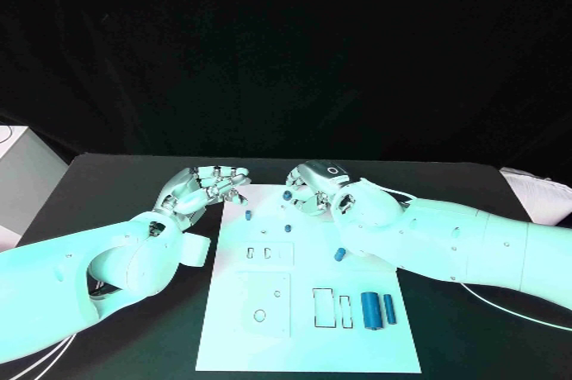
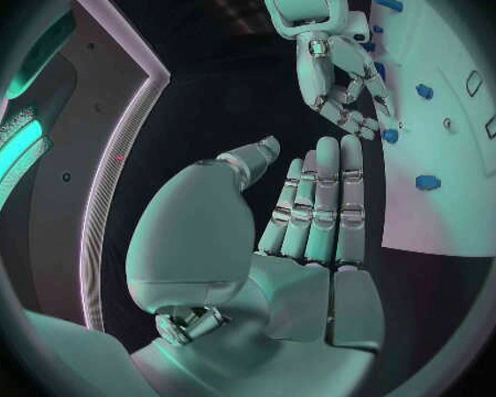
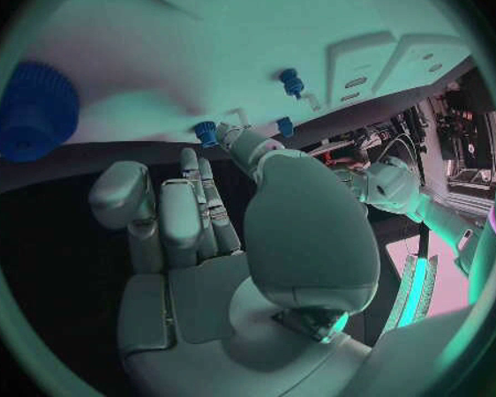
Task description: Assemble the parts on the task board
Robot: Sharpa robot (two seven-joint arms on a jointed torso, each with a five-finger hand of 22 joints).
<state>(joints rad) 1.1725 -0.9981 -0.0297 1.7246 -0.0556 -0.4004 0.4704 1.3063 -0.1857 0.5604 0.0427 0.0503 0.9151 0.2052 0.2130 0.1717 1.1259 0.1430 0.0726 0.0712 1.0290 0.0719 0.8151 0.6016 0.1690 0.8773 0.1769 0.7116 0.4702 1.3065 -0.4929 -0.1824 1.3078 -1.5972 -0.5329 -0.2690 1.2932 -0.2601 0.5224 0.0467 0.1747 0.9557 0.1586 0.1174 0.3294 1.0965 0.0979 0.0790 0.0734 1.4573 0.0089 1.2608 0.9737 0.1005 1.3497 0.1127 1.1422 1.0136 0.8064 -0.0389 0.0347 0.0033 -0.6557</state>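
The white task board [image 1: 307, 330] lies in the middle of the black table. Small blue parts stand near its far end [image 1: 248, 216] [image 1: 288, 228], another lies right of the middle, and two blue cylinders [image 1: 371, 309] lie near the front right. My left hand [image 1: 205, 188] hovers by the board's far left corner, fingers straight and empty [image 2: 314, 212]. My right hand [image 1: 320, 186] is over the far end, holding nothing, with its thumb tip [image 3: 235, 138] right beside a small blue peg [image 3: 207, 133] [image 1: 288, 196]. A blue ridged part [image 3: 33, 110] lies on the board.
The board has rectangular recesses [image 1: 269, 251] and slots [image 1: 323, 307] and a round hole [image 1: 260, 315]. A white box [image 1: 24, 182] stands off the table's left side. A white cable [image 1: 501, 301] runs over the table at the right.
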